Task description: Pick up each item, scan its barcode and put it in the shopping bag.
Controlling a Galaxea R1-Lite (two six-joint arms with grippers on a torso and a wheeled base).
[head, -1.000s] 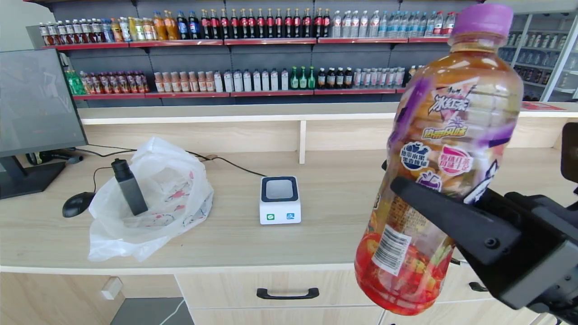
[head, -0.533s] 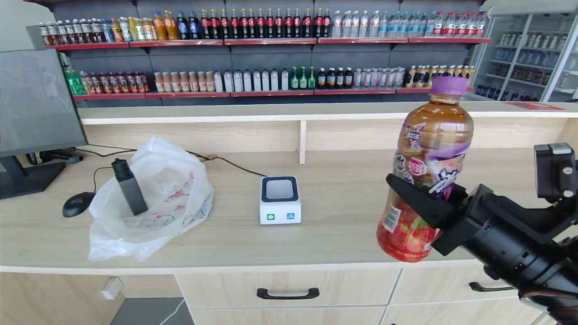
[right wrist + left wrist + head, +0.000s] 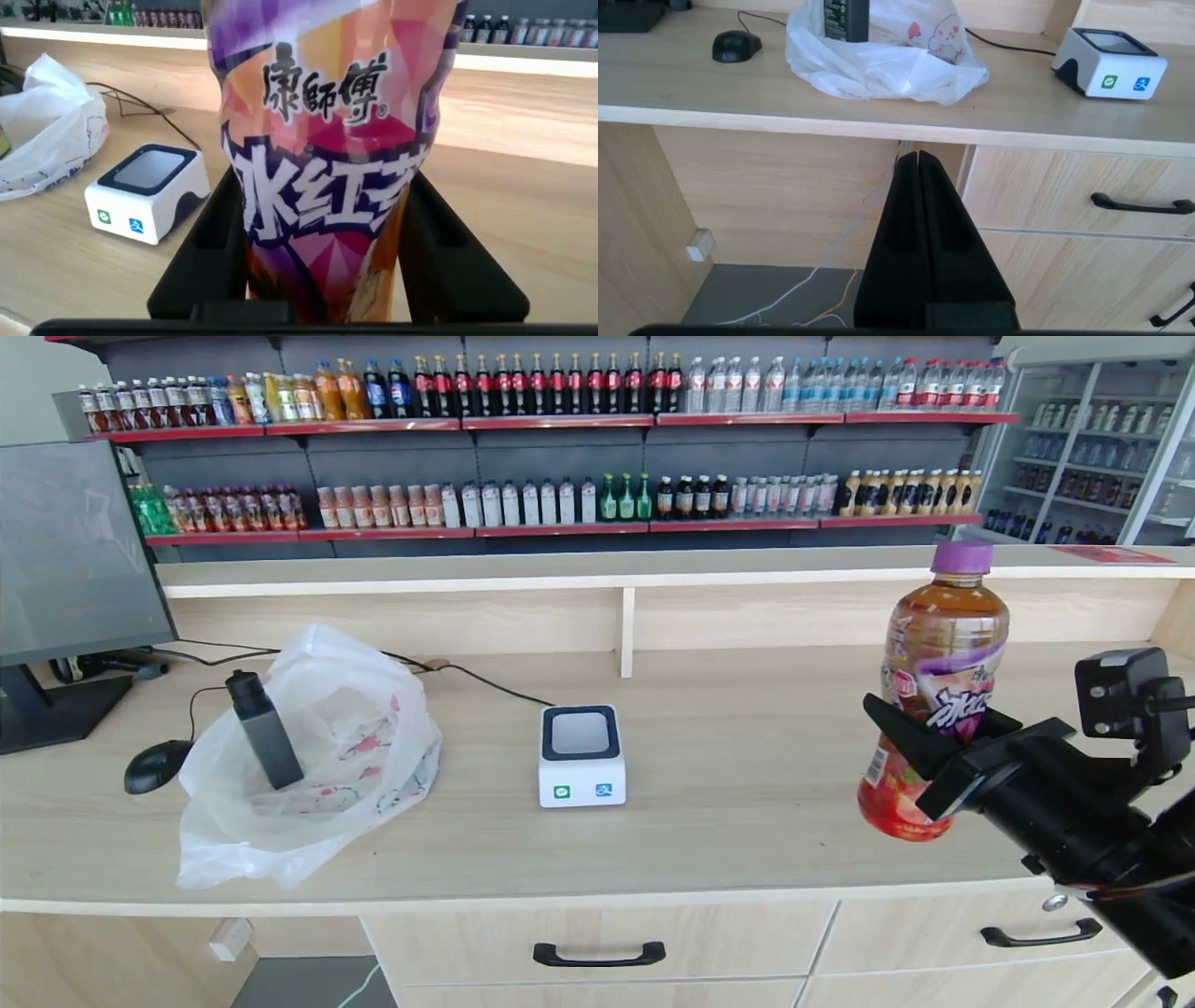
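Shop checkout counter (image 3: pixel 728 821) | my right gripper (image 3: pixel 936 733) clamps tea bottle (image 3: pixel 945 635) upright, above the counter's right end | my left gripper (image 3: pixel 918 161) closed, empty, below counter edge | risk: tilting barcode (image 3: pixel 876 767) toward scanner (image 3: pixel 580 756), slick bottle could slip, or scan misses.

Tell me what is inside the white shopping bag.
A dark grey bottle with a black cap leans inside the shopping bag. Its folds hide the bag's bottom.

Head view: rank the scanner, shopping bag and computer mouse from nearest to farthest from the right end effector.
1. Scanner, at the middle of the counter.
2. Shopping bag, further toward the robot's left.
3. Mouse, just past the bag's far-left edge.
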